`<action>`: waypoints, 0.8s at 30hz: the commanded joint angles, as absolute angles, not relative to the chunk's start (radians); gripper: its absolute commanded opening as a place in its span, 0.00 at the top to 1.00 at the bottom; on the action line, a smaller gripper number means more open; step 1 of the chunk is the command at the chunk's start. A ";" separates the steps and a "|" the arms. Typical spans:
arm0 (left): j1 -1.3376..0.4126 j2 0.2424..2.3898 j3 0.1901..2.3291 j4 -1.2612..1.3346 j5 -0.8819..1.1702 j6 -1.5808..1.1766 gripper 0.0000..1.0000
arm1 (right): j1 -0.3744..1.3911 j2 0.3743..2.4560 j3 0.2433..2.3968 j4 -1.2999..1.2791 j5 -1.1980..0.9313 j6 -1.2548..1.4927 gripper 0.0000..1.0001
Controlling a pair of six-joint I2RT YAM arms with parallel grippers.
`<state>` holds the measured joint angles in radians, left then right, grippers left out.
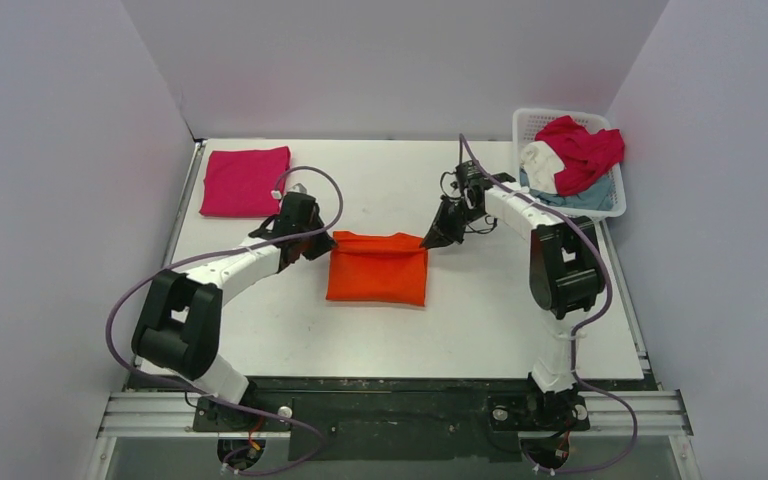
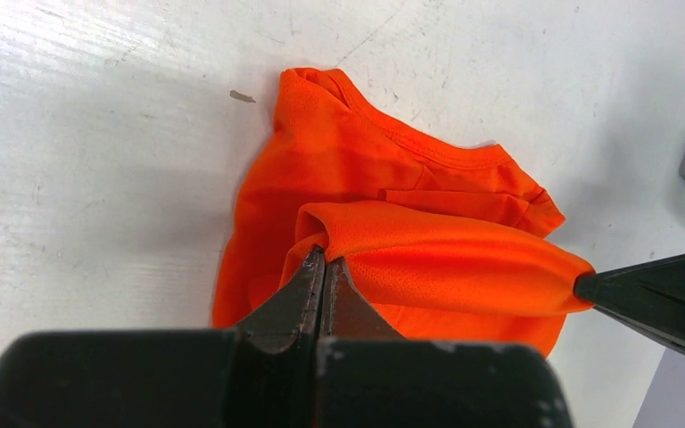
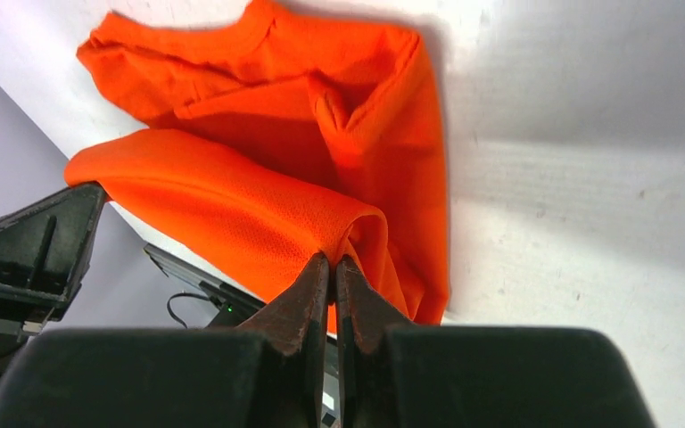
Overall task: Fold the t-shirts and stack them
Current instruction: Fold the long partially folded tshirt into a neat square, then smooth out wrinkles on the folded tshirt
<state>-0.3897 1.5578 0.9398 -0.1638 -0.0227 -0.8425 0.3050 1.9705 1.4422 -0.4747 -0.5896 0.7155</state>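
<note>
Pinching far corners of orange t-shirt (image 1: 377,275): left fingers (image 2: 306,290) and right fingers (image 3: 301,299) clamping shut on soft, light, limp cloth; folded edge stretching between 2 grips.

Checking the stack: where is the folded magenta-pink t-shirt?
Top view: the magenta-pink cloth t-shirt lies far-left on the white table, beyond the left arm.
</note>
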 commanded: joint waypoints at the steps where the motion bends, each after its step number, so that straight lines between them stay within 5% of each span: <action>1: -0.368 1.614 0.999 -0.083 -0.068 -0.812 0.97 | 0.285 2.029 1.535 -0.455 -0.545 0.679 0.96; 3: -0.363 1.645 1.029 -0.080 -0.069 -0.811 0.88 | 0.279 2.049 1.573 -0.450 -0.527 0.683 0.88; 8: -0.355 1.653 1.136 -0.174 -0.055 -0.763 0.24 | 0.273 1.979 1.584 -0.450 -0.461 0.680 0.41; 17: -0.416 1.458 1.064 -0.214 -0.026 -0.753 0.15 | 0.376 1.697 1.332 -0.411 -0.398 0.654 0.32; 24: -0.426 1.508 1.020 -0.101 0.158 -0.751 0.12 | 0.487 1.738 1.299 -0.223 -0.476 0.750 0.29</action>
